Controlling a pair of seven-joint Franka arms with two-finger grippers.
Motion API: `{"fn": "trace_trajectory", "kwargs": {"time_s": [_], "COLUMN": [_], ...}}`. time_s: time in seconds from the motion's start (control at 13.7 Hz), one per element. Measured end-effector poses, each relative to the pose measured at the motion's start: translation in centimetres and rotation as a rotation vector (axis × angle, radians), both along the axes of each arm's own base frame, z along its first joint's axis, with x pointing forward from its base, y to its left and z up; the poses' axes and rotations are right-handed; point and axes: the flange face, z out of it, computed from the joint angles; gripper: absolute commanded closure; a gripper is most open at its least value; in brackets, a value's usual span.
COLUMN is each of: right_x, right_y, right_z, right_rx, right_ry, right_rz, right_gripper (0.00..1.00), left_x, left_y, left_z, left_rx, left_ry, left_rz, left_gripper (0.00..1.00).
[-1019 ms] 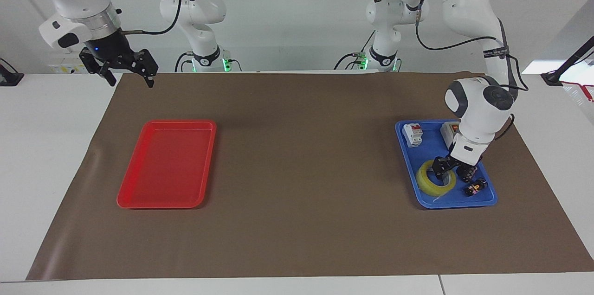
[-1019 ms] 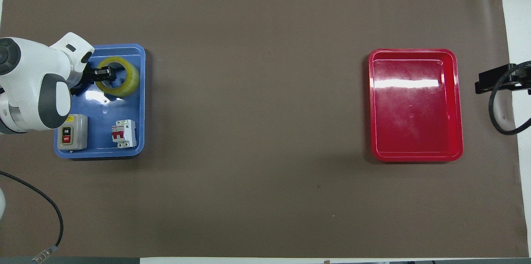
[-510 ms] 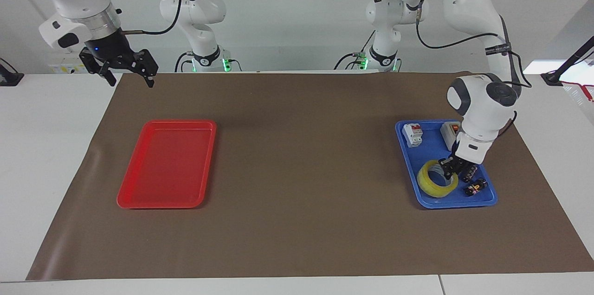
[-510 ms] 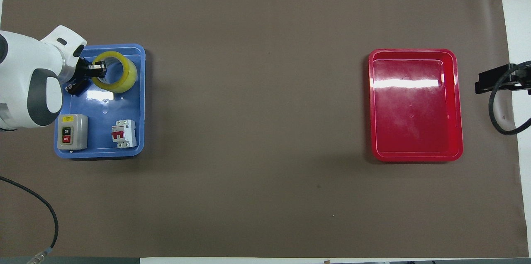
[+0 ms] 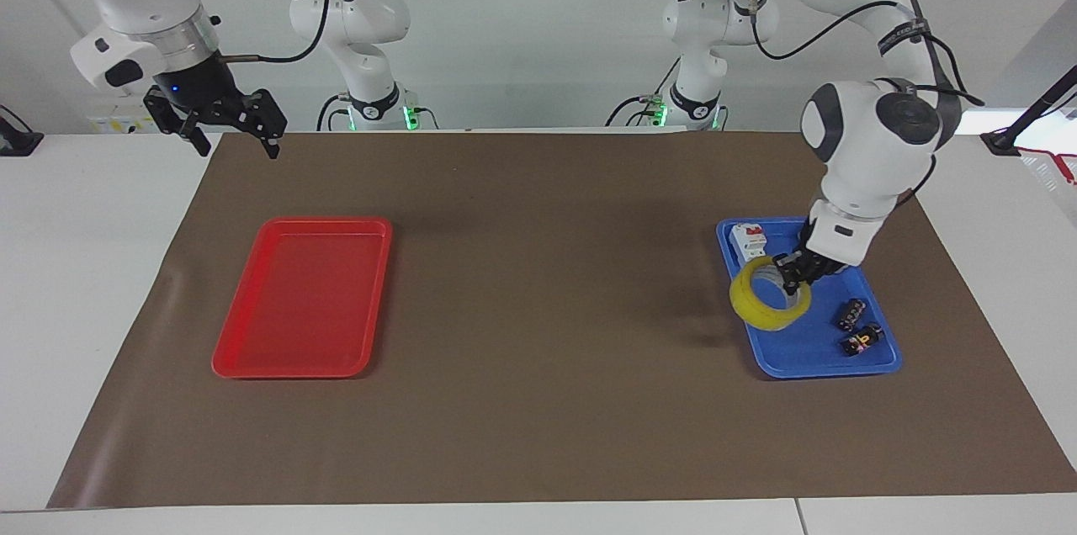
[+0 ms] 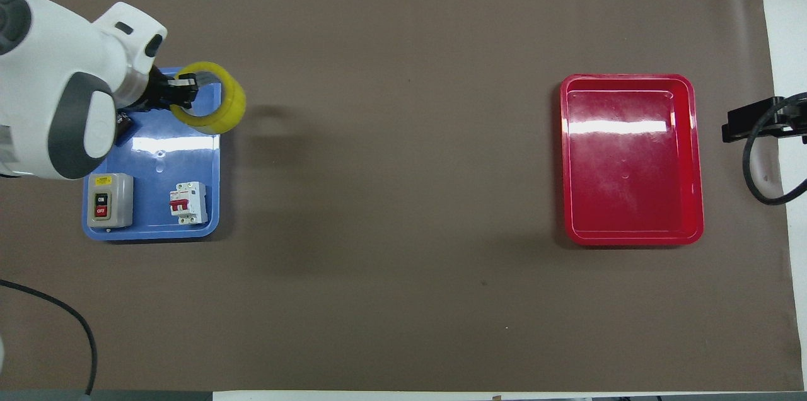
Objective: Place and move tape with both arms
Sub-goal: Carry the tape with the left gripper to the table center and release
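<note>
Gripping the tape (image 5: 767, 294) by its wall, the left gripper (image 5: 795, 272) hangs over the blue tray (image 5: 791, 354), one finger inside the white core and one outside. Its white arm bends down from above, wrist angled toward the middle of the table. Held tilted and clear of the tray floor, the yellow roll sits over the tray's edge that faces the table's middle; from overhead it (image 6: 211, 98) overlaps that rim and the brown mat (image 6: 391, 199).

Over the mat's side edge at its own end, the right gripper (image 5: 236, 135) waits in the air with fingers spread and nothing between them.

Covering most of the white table, the brown mat carries both trays. A white circuit breaker (image 6: 188, 202) and a grey switch box (image 6: 110, 200) sit in the blue tray's part nearer the robots, and two small black parts (image 5: 854, 325) lie in its part farther from them. Toward the right arm's end lies a red tray (image 5: 303, 295), well apart from the blue one. A pale wall stands at the robots' backs.
</note>
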Motion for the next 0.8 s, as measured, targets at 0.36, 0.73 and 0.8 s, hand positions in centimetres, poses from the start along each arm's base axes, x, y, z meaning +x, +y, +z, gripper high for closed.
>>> {"fn": "trace_trajectory", "kwargs": {"time_s": [0.36,0.73,0.8], "right_x": [0.0,0.0,0.0], "right_y": [0.0,-0.3,-0.3], "right_z": [0.0,-0.1,-0.1], "right_rx": [0.0,0.0,0.0], "right_ry": [0.0,0.002,0.002], "right_rz": [-0.001,-0.005,-0.005], "right_gripper": [0.0,0.0,0.0], "left_x": [-5.2,-10.5,-11.6], "left_y": [-15.8,-25.5,-26.9], "left_z": [-2.0,-7.5,-8.9], "left_rx": [0.007,0.071,0.079], "left_ry": [-0.011,-0.011,-0.01], "left_rz": [0.118,0.144,0.143], "left_gripper": [1.0,1.0,1.0]}}
